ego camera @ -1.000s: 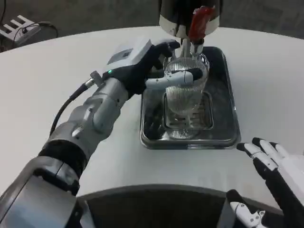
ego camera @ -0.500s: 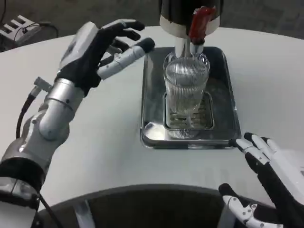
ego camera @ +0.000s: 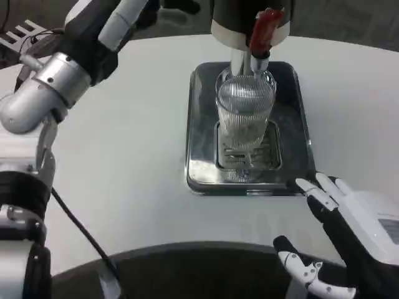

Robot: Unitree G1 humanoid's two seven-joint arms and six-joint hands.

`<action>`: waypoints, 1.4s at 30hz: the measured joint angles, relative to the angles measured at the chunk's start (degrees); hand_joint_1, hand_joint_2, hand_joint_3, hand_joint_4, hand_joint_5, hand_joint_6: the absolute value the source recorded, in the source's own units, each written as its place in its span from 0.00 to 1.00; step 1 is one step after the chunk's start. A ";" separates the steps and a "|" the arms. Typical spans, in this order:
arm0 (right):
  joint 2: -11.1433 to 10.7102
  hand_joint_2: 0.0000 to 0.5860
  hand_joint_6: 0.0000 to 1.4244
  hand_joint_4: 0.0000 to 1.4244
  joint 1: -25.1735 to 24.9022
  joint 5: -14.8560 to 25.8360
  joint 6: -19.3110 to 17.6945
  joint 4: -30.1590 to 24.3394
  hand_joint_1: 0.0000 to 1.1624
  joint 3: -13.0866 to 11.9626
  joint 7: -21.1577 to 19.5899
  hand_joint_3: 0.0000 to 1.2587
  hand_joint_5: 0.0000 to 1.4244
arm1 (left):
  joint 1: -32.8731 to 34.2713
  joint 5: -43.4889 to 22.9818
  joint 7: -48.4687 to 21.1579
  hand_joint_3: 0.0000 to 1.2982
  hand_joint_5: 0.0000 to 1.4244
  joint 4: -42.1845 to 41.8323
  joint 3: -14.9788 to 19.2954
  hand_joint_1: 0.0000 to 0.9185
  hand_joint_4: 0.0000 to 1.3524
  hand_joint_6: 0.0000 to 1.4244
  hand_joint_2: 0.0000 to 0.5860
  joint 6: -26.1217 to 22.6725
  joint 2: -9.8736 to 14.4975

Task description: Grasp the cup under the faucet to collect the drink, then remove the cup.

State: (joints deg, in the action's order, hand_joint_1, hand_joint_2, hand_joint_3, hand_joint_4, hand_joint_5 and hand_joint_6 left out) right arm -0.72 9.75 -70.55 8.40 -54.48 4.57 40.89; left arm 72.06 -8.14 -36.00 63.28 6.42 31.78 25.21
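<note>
A clear ribbed cup (ego camera: 244, 112) stands upright on the grate of the metal drip tray (ego camera: 292, 168), right under the faucet (ego camera: 249, 61) of the dark dispenser with its red lever (ego camera: 262, 28). Nothing holds the cup. My left hand (ego camera: 118, 18) is raised high at the upper left, far from the cup, fingers reaching toward the top edge and partly cut off. My right hand (ego camera: 349, 240) hovers open over the table's near right edge, fingers spread, just in front of the tray's near right corner.
The white round table (ego camera: 124, 174) stretches out left of the tray. A black cable (ego camera: 75, 224) hangs from my left forearm (ego camera: 47, 93) across the near left. A white object (ego camera: 19, 31) lies on the floor at the far left.
My left hand, which held the cup a second ago, has let go and lifted up and to the left. The right hand has crept slightly toward the tray. The cup stays in place.
</note>
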 measured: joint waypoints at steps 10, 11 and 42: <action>0.11 0.77 0.07 0.00 0.02 -0.15 0.04 -0.01 0.32 0.13 -0.04 0.09 0.00 | 5.86 -0.04 -6.71 0.18 0.23 1.11 -0.64 0.00 0.14 0.25 0.19 -4.72 -2.95; 0.10 0.77 0.07 0.00 0.01 -0.15 0.04 -0.01 0.32 0.12 -0.04 0.09 0.00 | 6.17 0.21 -6.71 0.17 0.23 1.58 -0.77 0.00 0.14 0.25 0.19 -5.04 -3.16; 0.36 0.77 0.07 0.00 0.89 0.07 0.49 -1.70 0.32 -1.07 -0.01 0.10 0.00 | 10.96 10.59 -3.61 0.17 0.22 8.15 -5.14 0.00 0.14 0.23 0.19 -7.97 -6.84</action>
State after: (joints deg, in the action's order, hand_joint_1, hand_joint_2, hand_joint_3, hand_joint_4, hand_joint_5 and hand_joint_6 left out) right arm -0.36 10.64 -70.48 8.90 -56.18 3.50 40.88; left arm 83.02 2.45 -39.61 71.43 1.27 23.82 18.37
